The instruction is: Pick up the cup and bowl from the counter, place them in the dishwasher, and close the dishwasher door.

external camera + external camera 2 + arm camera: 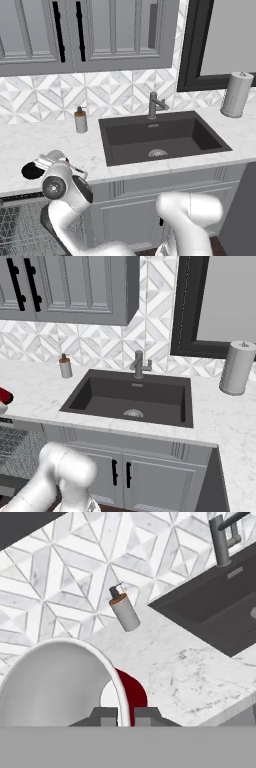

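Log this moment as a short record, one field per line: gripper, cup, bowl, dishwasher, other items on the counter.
gripper: shut on the cup's rim
cup: red outside, whitish inside, close before the hand camera
bowl: black, on the counter near its front edge, left of the sink
dishwasher: open, wire rack visible
other: soap dispenser, paper towel roll

We look from behind the arm, down and forward, in both base views, left and right of the sink (pixel 162 137); both share the sink (pixel 131 398), its tap, the soap bottle (pixel 80 120) and the paper roll (pixel 236 94). Our hand view sits close above the surface (pixel 185 672), tilted, the sink (pixel 220 612) upper right.
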